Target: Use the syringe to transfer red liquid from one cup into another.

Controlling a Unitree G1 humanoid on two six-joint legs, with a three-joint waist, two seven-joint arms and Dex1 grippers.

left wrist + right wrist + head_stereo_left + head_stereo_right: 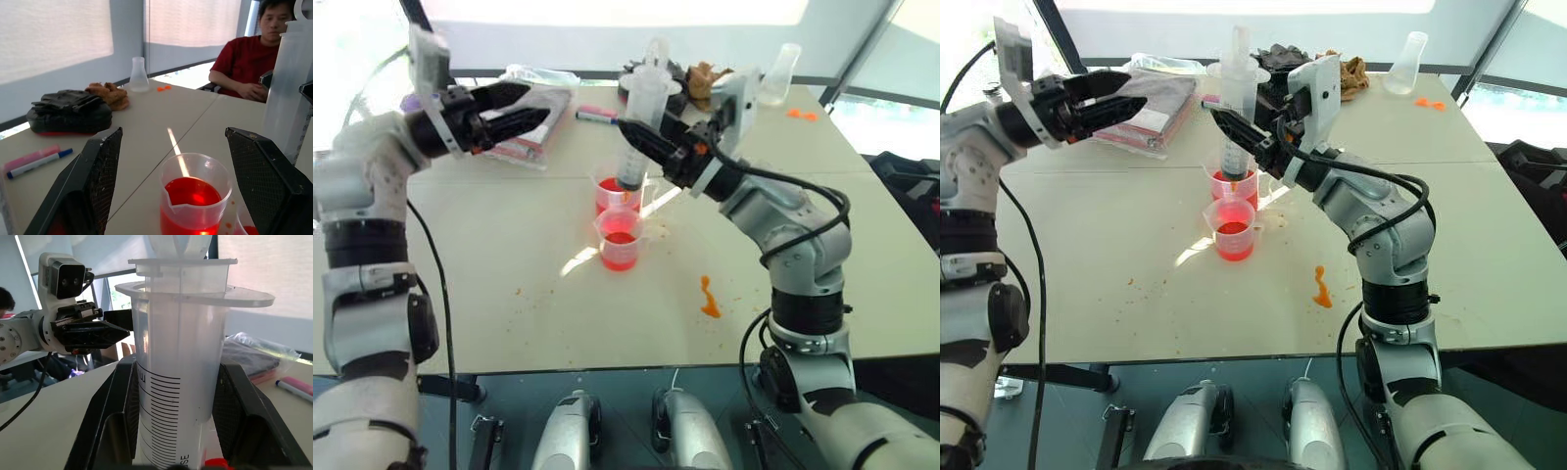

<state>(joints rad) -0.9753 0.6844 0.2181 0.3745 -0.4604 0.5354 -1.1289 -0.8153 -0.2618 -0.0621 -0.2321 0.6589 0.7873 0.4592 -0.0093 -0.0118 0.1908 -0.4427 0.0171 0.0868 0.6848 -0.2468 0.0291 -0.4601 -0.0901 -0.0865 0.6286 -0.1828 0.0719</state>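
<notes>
My right gripper point(636, 142) is shut on the barrel of the syringe point(644, 108), which stands nearly upright over the middle of the table. The syringe's narrow tip is up in the air, outside the farther clear cup point(612, 191), which holds red liquid point(607, 199). In the right wrist view the barrel point(178, 382) looks clear between my fingers point(242, 416). Just in front stands the nearer cup point(620, 240), with a pouring lip and more red liquid point(191, 192). My left gripper point(538, 103) hangs open and empty to the left of the cups, pointing toward them.
A dried orange smear point(709, 299) and specks mark the table front right. At the back lie a clear flask point(781, 73), a marker point(597, 115), a plastic-wrapped packet point(533, 132) and dark cloth point(68, 110). A person in a red shirt point(244, 63) sits beyond the table.
</notes>
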